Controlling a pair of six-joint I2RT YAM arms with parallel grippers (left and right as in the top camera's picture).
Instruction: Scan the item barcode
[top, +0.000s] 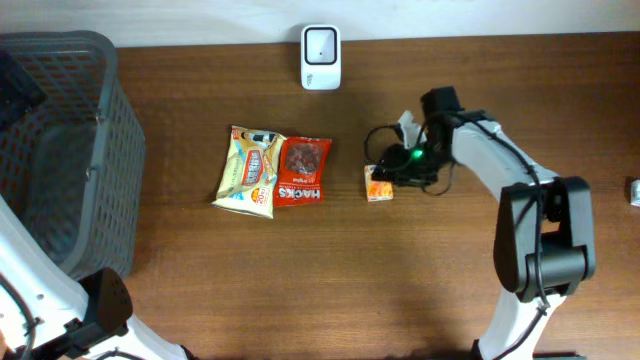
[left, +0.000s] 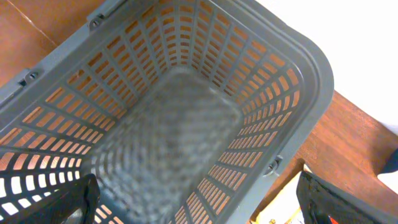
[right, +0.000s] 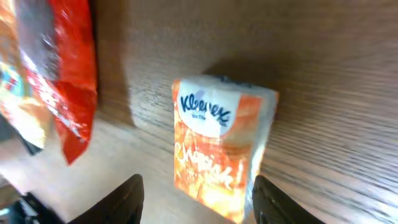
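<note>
- Overhead: the Kleenex pack is seen lying on the wooden surface, to the right of a red snack packet and a yellow snack packet. The right gripper is held just beside the pack. A white scanner is set at the far edge, and a grey basket at the left.
- Left wrist: the left gripper is spread wide above the basket, with nothing held.
- Right wrist: the pack is framed by the parted fingers of the right gripper. A gap is left on one side, so no grip is made.
</note>
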